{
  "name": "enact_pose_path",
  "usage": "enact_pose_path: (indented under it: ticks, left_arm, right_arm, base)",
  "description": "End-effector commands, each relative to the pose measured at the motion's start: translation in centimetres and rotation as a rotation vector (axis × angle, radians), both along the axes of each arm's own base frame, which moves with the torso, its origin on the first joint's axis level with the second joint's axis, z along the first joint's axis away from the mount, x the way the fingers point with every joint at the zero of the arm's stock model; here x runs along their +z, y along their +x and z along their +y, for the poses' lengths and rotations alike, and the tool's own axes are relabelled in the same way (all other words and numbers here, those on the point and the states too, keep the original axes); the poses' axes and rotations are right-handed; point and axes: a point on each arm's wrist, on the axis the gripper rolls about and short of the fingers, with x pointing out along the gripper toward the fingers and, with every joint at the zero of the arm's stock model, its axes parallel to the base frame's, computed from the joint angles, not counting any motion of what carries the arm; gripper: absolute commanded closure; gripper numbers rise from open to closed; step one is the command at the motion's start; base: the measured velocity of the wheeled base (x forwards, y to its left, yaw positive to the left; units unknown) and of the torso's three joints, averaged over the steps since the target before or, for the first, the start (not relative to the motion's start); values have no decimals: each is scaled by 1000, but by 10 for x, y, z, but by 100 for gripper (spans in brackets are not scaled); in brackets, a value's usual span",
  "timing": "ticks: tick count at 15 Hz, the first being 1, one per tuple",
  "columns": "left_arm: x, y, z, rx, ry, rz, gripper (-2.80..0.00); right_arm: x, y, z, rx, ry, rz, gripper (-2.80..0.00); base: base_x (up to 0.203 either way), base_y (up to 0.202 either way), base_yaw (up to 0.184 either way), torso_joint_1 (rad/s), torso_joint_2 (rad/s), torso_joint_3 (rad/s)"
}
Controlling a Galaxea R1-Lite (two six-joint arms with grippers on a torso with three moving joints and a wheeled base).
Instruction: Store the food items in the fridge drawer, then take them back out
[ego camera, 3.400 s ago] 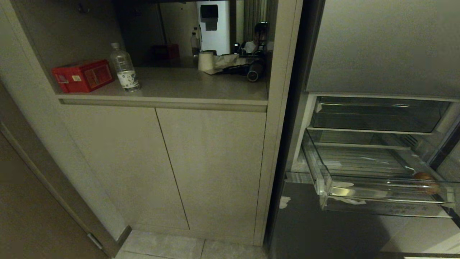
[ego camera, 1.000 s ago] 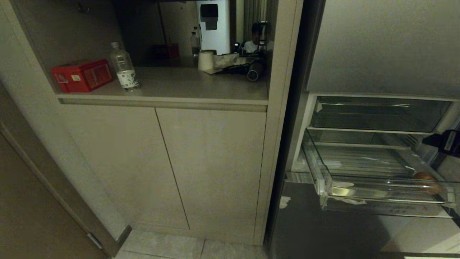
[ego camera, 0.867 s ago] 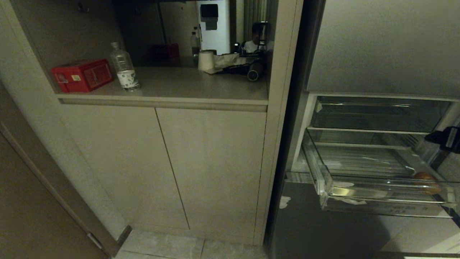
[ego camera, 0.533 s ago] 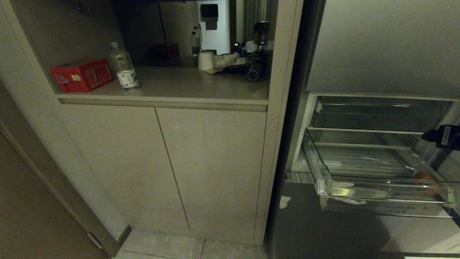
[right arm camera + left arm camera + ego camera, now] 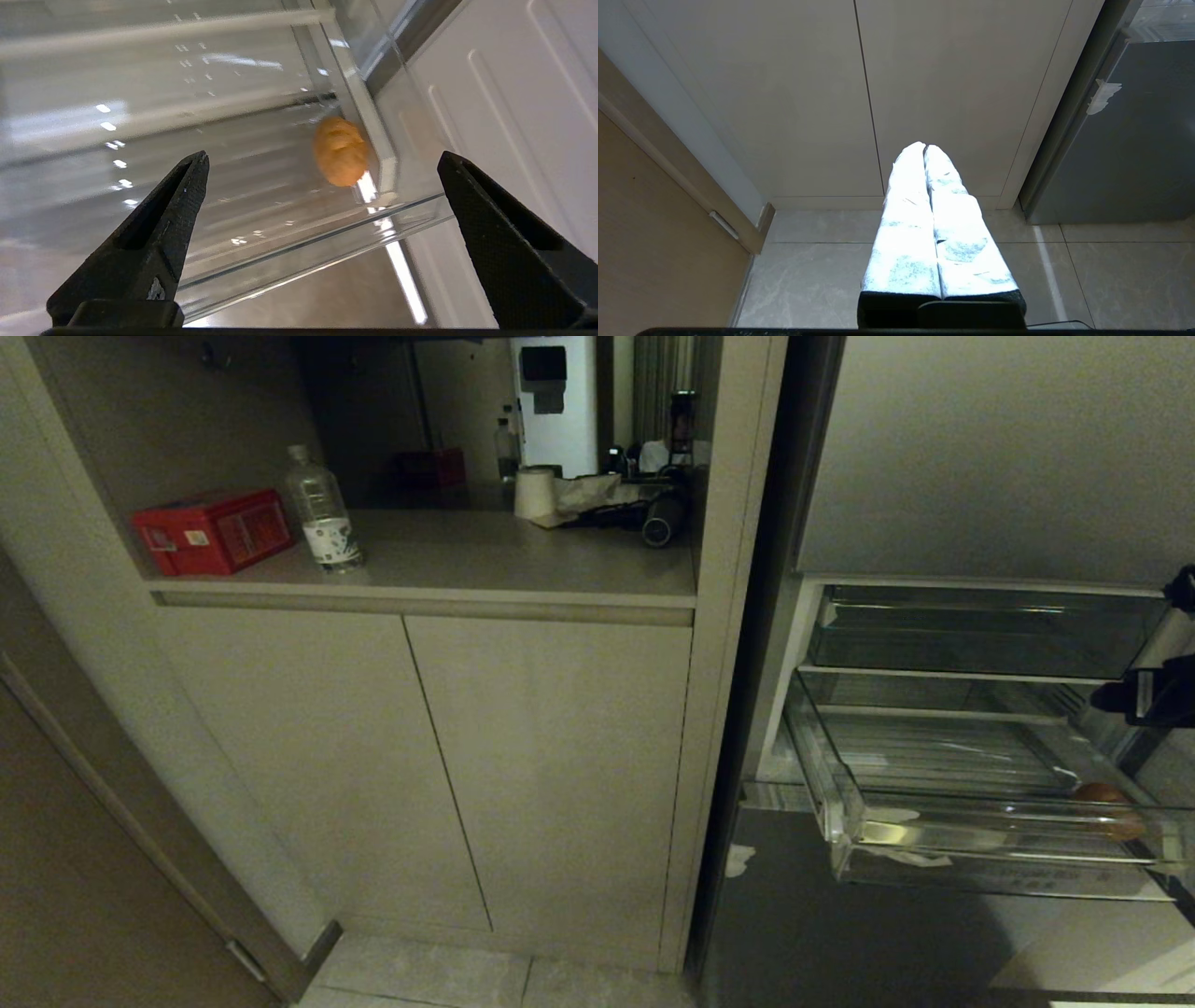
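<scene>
The fridge drawer (image 5: pixel 980 833) is pulled out at the lower right, a deep clear bin with a ribbed floor. One orange-brown food item (image 5: pixel 1106 805) lies in its front right corner against the side wall. My right gripper (image 5: pixel 323 156) hangs open above that corner with nothing between its black fingers (image 5: pixel 173 205). In the right wrist view the orange piece (image 5: pixel 340 150) lies beyond the drawer's clear front rim (image 5: pixel 299 254). In the head view only a dark part of this gripper (image 5: pixel 1134 695) shows at the right edge. My left gripper (image 5: pixel 924 147) is shut and empty, parked low before the cabinet doors (image 5: pixel 952 93).
A shallower clear tray (image 5: pixel 980 635) sits just above the drawer. The white inner panel of the fridge door (image 5: pixel 514 116) stands close on the right. An open shelf to the left holds a red box (image 5: pixel 215 532), a water bottle (image 5: pixel 322 513) and a paper roll (image 5: pixel 535 493).
My right gripper has come into the head view at the right edge above the drawer and edged slightly inward. The orange piece has not moved.
</scene>
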Motion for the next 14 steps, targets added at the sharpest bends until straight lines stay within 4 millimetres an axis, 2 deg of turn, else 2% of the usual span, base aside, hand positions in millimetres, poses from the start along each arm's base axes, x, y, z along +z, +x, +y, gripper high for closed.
enact_pose_path:
  ticks: [1,5,7,9,10,14]
  left_arm:
    - [0,0,0,0,0,2,0]
    - [0,0,0,0,0,2,0]
    - [0,0,0,1,0,2,0]
    - [0,0,0,1,0,2,0]
    - [0,0,0,0,0,2,0]
    - [0,0,0,1,0,2,0]
  right_arm:
    - [-23,20,-18,-20,5,68,-280]
    - [-38,44,-41,-41,8,92,-280]
    - [-50,64,-51,-34,18,99,-280]
    - [-56,76,-57,-28,20,94,-280]
    - [-66,87,-61,-27,26,105,-280]
    - [-78,114,-73,-27,41,136,-280]
  base:
    - [0,0,0,0,0,0]
    - [0,0,0,0,0,0]
    - [0,0,0,0,0,0]
    - [0,0,0,0,0,0]
    - [0,0,0,0,0,0]
    - [0,0,0,0,0,0]
